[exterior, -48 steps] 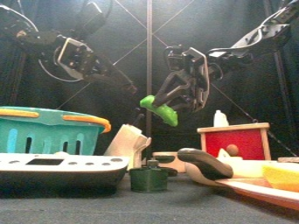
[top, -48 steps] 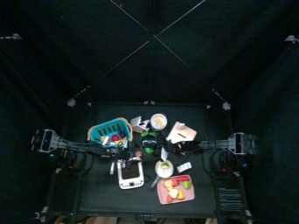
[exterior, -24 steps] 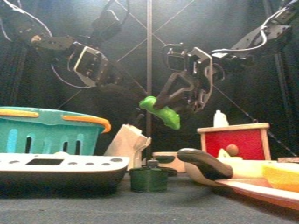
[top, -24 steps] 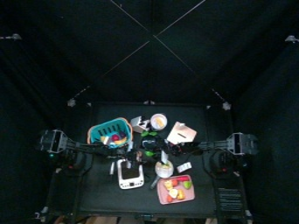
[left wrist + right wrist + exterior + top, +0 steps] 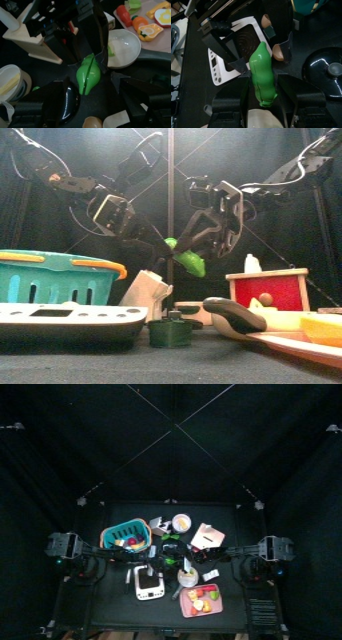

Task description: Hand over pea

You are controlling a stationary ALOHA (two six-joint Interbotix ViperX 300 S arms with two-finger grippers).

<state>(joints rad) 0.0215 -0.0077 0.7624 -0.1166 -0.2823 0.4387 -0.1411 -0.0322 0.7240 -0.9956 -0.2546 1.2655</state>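
top: pea point(image 5: 171, 554) small, mid-table, between our two grippers; little else readable here.
front: right gripper point(image 5: 198, 240) clamped on pea point(image 5: 186, 256), held in the air; left gripper point(image 5: 139, 236) just beside it, jaws wide apart, nothing in them.
left wrist: pea point(image 5: 87, 75) hangs ahead between our spread jaws; we should centre on its free lower half before closing.
right wrist: pea point(image 5: 261, 70) pinched around its middle; we judge release only once left grip is firm.

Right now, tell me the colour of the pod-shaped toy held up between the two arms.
Bright green. The smooth plastic pea pod shows best in the right wrist view, clamped between that arm's black jaws.
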